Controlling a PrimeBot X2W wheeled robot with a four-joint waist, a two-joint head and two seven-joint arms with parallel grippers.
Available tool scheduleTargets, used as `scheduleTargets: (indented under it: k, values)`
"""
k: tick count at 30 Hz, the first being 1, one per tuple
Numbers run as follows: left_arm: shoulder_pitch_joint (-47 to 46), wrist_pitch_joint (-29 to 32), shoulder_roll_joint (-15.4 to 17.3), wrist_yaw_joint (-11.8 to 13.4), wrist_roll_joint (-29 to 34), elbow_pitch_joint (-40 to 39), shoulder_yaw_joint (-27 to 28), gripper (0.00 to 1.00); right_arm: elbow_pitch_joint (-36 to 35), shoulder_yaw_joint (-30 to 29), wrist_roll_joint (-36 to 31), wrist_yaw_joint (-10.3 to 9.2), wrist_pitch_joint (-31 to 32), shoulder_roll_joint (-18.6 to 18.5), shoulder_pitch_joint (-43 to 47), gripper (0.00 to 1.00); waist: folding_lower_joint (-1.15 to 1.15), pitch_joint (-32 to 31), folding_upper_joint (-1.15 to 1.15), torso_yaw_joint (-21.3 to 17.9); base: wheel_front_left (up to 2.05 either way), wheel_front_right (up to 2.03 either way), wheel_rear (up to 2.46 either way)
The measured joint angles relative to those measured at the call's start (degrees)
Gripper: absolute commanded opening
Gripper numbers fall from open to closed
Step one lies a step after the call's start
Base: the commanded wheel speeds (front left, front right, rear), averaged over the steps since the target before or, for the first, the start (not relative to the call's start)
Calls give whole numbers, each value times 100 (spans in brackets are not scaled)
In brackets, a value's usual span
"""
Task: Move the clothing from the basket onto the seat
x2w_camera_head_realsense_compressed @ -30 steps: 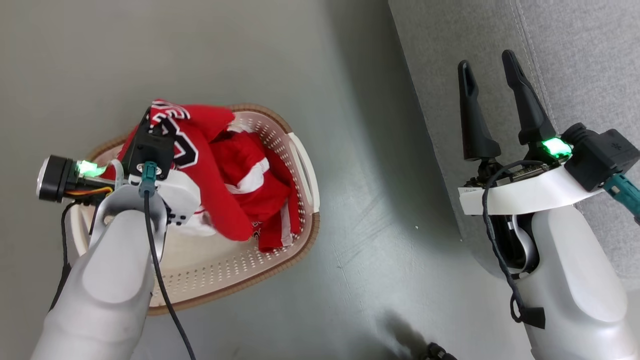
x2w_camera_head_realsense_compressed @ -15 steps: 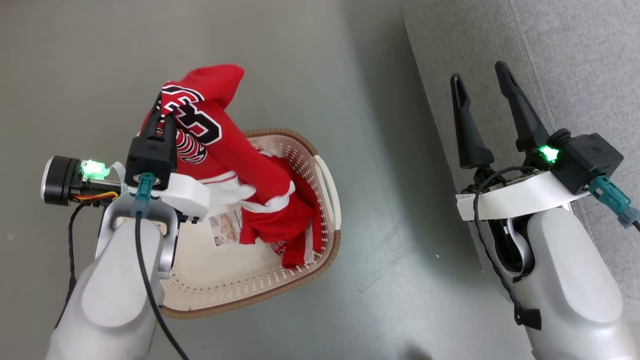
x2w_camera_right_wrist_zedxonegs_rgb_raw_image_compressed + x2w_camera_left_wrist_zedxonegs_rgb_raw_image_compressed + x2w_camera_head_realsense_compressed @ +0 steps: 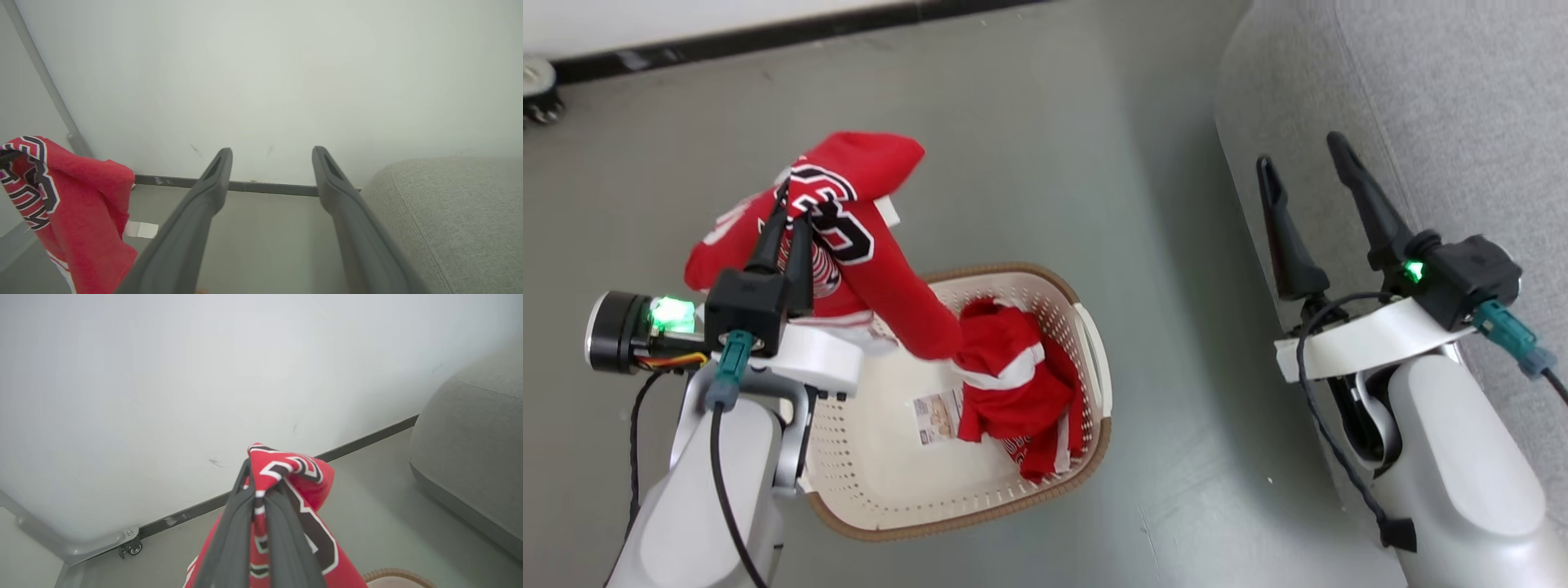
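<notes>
My left gripper [image 3: 794, 204] is shut on the red jersey [image 3: 866, 237], which hangs lifted above the basket's far-left rim, its lower end trailing down into the basket. Through the left wrist camera the jersey [image 3: 294, 486] is pinched between the two closed fingers [image 3: 235, 522]. The red shorts [image 3: 1013, 392] with white stripes lie bunched in the right half of the cream basket [image 3: 980, 498]. My right gripper [image 3: 1303, 151] is open with nothing in it, at the left edge of the grey seat [image 3: 1462, 122]. The right wrist camera catches the jersey [image 3: 81, 204] at left and the seat [image 3: 449, 212] at right.
Grey floor [image 3: 1045, 163] lies between the basket and the seat. A white wall with a dark baseboard [image 3: 768, 37] runs along the far side. A caster wheel [image 3: 535, 86] sits at the far left. A barcode label [image 3: 935, 416] shows on the basket's bottom.
My left gripper has lifted the jersey up out of the basket, baring the label on the bottom. The head camera has tilted, shifting the whole scene. The right gripper stays open.
</notes>
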Motion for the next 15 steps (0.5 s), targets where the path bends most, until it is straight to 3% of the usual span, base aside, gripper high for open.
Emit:
scheduleTargets:
  k: [15]
  values:
    - [524,0,126,-520,-277,-450,-65,0,455,770,13,1,0,-339,495,100,0,-968,0,361,0,0,0]
